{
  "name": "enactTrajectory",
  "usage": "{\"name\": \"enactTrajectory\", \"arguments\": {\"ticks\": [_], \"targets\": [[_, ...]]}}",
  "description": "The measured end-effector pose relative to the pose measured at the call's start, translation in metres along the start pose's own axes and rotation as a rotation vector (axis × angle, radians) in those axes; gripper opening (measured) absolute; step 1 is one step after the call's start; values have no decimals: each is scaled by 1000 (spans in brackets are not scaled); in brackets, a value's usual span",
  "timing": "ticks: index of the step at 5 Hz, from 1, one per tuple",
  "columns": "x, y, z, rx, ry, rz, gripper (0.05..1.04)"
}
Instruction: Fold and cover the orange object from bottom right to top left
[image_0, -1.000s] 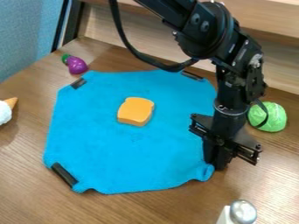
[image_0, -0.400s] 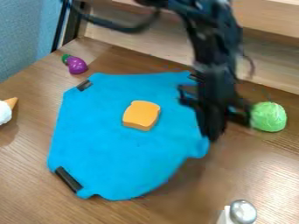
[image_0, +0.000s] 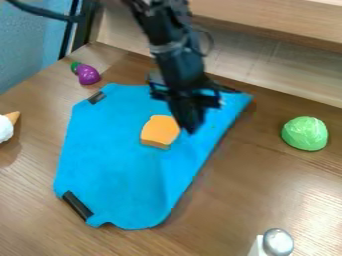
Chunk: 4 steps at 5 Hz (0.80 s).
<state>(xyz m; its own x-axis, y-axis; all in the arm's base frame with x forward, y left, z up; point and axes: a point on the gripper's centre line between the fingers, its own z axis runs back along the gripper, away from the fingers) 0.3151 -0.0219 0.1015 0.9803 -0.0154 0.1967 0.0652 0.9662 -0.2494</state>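
The black gripper (image_0: 190, 129) hangs over the right half of the blue cloth (image_0: 113, 155), just right of the orange bread-shaped object (image_0: 159, 131). Its fingers are shut on the cloth's lower right corner, mostly hidden by the gripper. From the upper right to the bottom, the cloth's right side runs in a slanting, partly raised edge. The orange object lies uncovered on the cloth, close to the fingertips, which slightly overlap its right side in the view.
A green cabbage-like ball (image_0: 305, 133) sits at the right, and a silver-topped shaker (image_0: 276, 243) at the bottom right. At the upper left lies a purple toy vegetable (image_0: 87, 74). An ice cream cone toy (image_0: 6, 127) is at the left edge. A wooden ledge runs behind.
My gripper has moved up and left from the cloth's lower right, carrying that corner with it. The cloth's right side has folded inward, and the orange object has shifted slightly right and down.
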Motion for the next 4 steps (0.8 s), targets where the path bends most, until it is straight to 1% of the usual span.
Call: {"name": "enactTrajectory", "arguments": {"ticks": [1,2,3,4], "targets": [[-7,31,9,17,20,53,59],[-4,64,19,29,19,91,59],[0,89,18,34,70,80,59],[3,115,20,52,85,73,59]]}}
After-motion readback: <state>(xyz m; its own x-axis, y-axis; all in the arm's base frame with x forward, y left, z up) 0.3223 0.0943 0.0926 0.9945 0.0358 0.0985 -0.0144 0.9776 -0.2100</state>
